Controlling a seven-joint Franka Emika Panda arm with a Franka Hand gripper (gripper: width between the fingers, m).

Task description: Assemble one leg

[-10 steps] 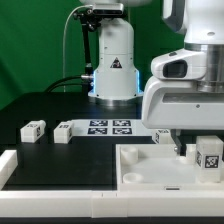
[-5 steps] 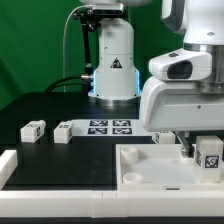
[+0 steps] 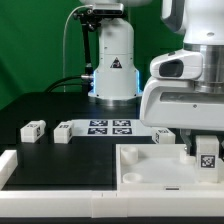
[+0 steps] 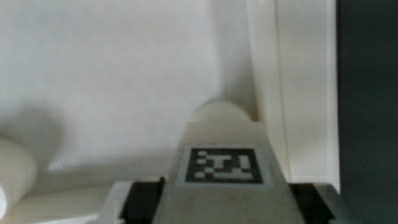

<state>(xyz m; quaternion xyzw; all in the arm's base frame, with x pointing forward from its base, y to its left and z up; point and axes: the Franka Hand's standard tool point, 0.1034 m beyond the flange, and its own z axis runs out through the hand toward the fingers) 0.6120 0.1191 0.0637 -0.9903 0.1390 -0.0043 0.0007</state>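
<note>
My gripper (image 3: 205, 155) is shut on a white leg (image 3: 208, 150) with a black-and-white tag, holding it over the right side of the large white tray-like panel (image 3: 150, 165). In the wrist view the leg (image 4: 226, 160) fills the space between my two dark fingers (image 4: 146, 202), tag facing the camera, with the white panel (image 4: 107, 80) close behind it. Three more legs lie on the black table: one (image 3: 33, 129) at the exterior view's left, one (image 3: 64, 130) beside it, one (image 3: 162, 136) partly hidden behind my arm.
The marker board (image 3: 108, 126) lies flat in the middle of the table in front of the robot base (image 3: 113, 70). A white rail (image 3: 8, 165) runs along the table's front at the exterior view's left. A dark strip (image 4: 365, 90) shows beyond the panel's edge.
My gripper has closed on the leg. The other legs have not moved.
</note>
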